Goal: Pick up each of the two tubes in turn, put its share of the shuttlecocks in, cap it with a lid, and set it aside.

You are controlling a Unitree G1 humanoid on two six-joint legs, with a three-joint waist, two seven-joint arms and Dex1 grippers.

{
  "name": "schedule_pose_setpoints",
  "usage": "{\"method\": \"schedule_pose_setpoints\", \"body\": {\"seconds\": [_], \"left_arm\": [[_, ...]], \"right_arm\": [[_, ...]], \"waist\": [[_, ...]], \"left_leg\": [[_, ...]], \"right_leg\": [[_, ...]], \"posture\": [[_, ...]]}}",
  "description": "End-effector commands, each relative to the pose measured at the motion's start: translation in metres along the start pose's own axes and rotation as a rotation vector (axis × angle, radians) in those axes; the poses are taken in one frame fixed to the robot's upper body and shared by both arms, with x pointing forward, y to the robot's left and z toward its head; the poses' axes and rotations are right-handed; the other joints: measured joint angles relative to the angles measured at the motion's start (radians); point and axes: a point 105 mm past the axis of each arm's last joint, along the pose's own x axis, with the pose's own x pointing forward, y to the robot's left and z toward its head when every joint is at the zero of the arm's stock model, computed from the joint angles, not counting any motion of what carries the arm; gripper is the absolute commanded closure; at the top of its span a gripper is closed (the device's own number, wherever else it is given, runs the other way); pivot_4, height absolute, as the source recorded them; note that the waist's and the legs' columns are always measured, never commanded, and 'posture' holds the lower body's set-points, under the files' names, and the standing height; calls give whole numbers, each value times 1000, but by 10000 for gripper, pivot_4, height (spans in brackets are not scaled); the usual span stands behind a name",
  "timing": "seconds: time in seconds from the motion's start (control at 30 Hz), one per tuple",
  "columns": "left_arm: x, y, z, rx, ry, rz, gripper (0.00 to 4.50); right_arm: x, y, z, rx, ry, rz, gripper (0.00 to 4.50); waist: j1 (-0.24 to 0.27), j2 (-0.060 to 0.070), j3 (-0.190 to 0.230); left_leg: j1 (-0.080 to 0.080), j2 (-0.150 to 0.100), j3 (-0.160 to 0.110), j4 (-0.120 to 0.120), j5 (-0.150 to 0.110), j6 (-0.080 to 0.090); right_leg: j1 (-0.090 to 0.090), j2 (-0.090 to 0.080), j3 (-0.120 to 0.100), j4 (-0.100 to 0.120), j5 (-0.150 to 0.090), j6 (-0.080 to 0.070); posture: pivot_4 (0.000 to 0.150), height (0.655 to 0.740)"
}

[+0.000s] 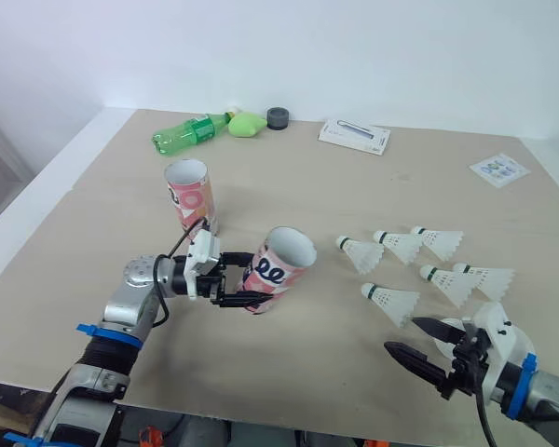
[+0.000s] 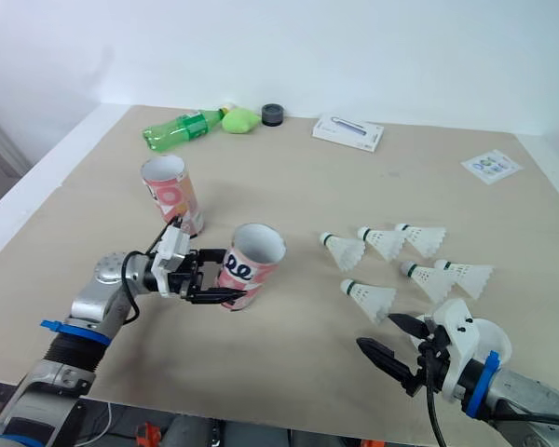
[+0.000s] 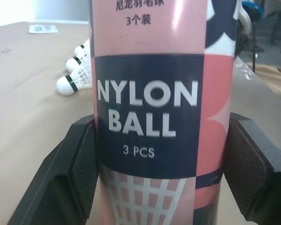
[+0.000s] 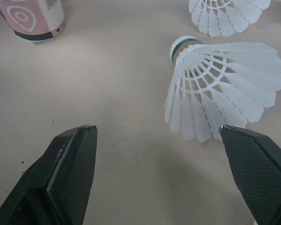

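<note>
Left gripper (image 1: 254, 281) clamped on a tilted tube (image 1: 284, 261) — the second tube (image 1: 189, 193) stands upright just beyond it. Right gripper (image 1: 402, 335) spread wide — nearest shuttlecock (image 1: 391, 301) lies just ahead of its fingertips, untouched.

tube (image 3: 150, 108): glossy printed card, smooth | shuttlecocks (image 4: 225, 89): white ribbed plastic skirts, slight sheen | table (image 1: 354, 186): matt beige board | right gripper (image 4: 157, 127) fingers (image 4: 267, 173): matt black, fine-grained | bottle (image 1: 188, 133): glossy green plastic

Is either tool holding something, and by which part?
The left tool grips the tilted tube around its lower half; the right tool is open, holding nothing.
</note>
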Motion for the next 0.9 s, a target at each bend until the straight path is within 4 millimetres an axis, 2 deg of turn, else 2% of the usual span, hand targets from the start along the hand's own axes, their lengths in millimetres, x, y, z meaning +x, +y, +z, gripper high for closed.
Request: {"method": "schedule_pose_setpoints", "body": {"seconds": [0.03, 0.23, 0.57, 0.77, 0.9], "left_arm": [[-14, -5, -11, -39, 56, -1, 12640], [-13, -4, -8, -23, 52, -4, 12640], [4, 4, 24, 6, 23, -79, 12640], [3, -2, 24, 31, 117, -173, 12640], [3, -1, 18, 80, 255, -221, 12640]], "right_arm": [[-2, 1, 11, -41, -21, 5, 0], [0, 0, 12, -48, -24, 6, 0], [1, 0, 12, -52, -21, 10, 0], [3, 1, 11, -48, -22, 16, 0], [6, 1, 11, -49, -28, 13, 0]], "waist": [[0, 0, 0], [1, 0, 0], [4, 0, 0], [1, 0, 0], [2, 0, 0]], "left_leg": [[1, 0, 0, 0, 0, 0], [1, 0, 0, 0, 0, 0], [0, 0, 0, 0, 0, 0], [-1, 0, 0, 0, 0, 0], [-1, 0, 0, -1, 0, 0]], "right_leg": [[0, 0, 0, 0, 0, 0], [1, 0, 0, 0, -1, -2], [0, 0, 0, 0, 0, 0], [0, 0, 0, 0, 0, 0], [-1, 1, 0, 0, -1, -1]], "posture": [[1500, 7203], [1500, 7203], [1500, 7203], [1500, 7203], [1500, 7203]]}}
